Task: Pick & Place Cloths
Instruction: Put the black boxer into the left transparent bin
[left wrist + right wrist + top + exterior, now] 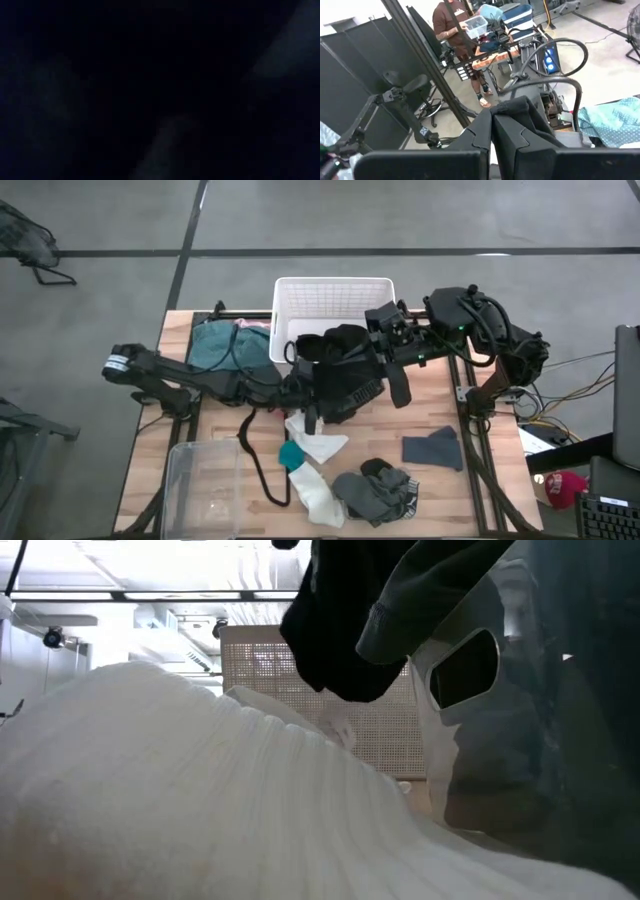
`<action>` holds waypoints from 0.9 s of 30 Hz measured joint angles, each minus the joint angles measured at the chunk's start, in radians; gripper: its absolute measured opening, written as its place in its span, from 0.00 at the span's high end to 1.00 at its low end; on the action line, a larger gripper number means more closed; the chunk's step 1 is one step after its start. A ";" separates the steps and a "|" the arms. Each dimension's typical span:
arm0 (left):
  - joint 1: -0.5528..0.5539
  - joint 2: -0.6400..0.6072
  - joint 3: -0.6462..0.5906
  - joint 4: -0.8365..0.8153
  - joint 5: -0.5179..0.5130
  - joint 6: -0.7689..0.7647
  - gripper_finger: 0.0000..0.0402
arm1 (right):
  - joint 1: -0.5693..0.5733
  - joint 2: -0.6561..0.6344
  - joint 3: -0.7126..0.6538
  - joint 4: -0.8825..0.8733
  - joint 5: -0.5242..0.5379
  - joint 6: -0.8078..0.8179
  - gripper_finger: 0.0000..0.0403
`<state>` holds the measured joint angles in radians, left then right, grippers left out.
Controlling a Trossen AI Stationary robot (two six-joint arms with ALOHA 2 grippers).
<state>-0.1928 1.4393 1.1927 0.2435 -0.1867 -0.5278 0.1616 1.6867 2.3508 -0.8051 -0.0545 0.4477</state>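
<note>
The right gripper (492, 132) is pinched closed on a limp black cloth (345, 370) beside the white slotted basket (330, 295). The left gripper (300, 388) is buried in the same soft folds, its grip impossible to tell; a ribbed white sock (315, 492) lies near

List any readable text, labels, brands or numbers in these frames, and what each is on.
No readable text in any view.
Left arm: a white band with dark marks near its base, too small to read.
Red object off the table's right edge: pale marking, too small to read.
Left wrist view: dark, nothing legible.
White basket, black garment, white socks: no print visible.
</note>
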 joint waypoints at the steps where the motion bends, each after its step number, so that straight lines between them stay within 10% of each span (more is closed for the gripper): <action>1: 0.000 -0.005 0.001 0.000 0.022 -0.007 0.89 | 0.000 0.000 0.000 0.000 -0.001 -0.007 0.98; 13: 0.000 -0.206 0.098 -0.248 0.215 -0.193 0.98 | 0.000 -0.001 0.000 -0.030 -0.010 -0.111 0.95; 27: -0.083 -0.292 0.613 -1.018 0.249 -0.363 0.98 | 0.000 0.017 -0.019 -0.262 0.191 -0.114 0.52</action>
<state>-0.2755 1.1473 1.8060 -0.7744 0.0623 -0.8904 0.1612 1.7039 2.3316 -1.0668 0.1366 0.3335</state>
